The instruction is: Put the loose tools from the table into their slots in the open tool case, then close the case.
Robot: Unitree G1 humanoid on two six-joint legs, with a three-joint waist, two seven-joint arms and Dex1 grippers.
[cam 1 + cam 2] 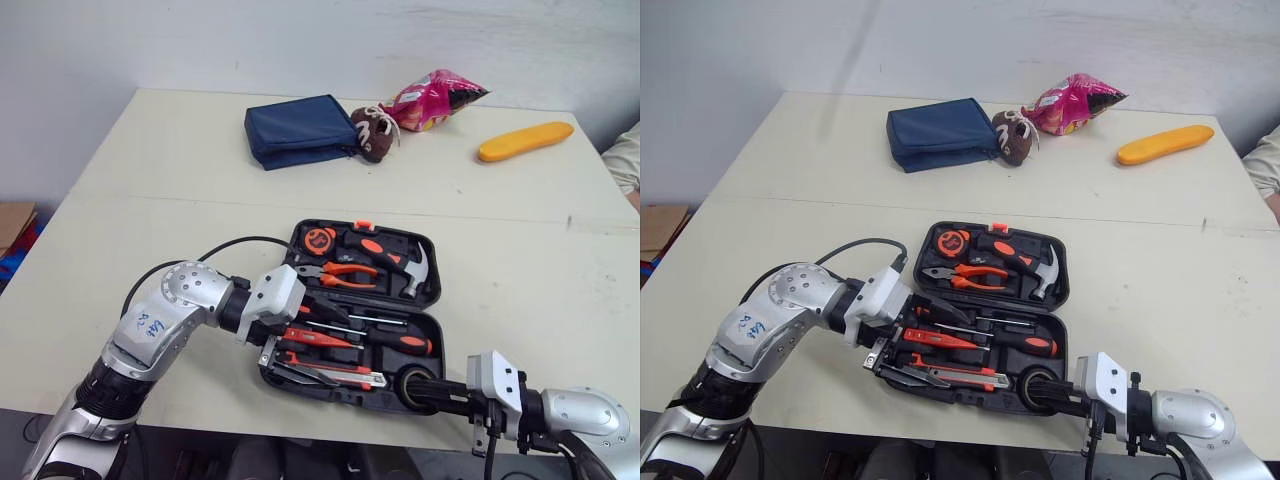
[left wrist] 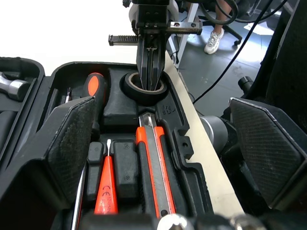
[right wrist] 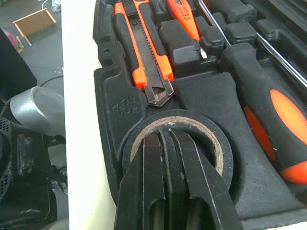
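Now right fingers point(image 3: 153, 182), pressed together, sit inside tape roll point(image 3: 211, 130); left fingers point(image 2: 72, 134) gape wide.

Left end effector point(image 1: 298, 335) hides the case's point(image 1: 432, 272) left end (a sleeve point(image 1: 624, 160) is cropped)

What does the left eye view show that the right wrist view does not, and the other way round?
Left eye view, not the wrist view: the blue pouch, pink snack bag and yellow oblong object far across the table, the hammer and pliers in the tool case. Right wrist view, closer than the eye view: the right gripper shut inside the hole of the tape roll. Both: tool case, tape roll, utility knife.
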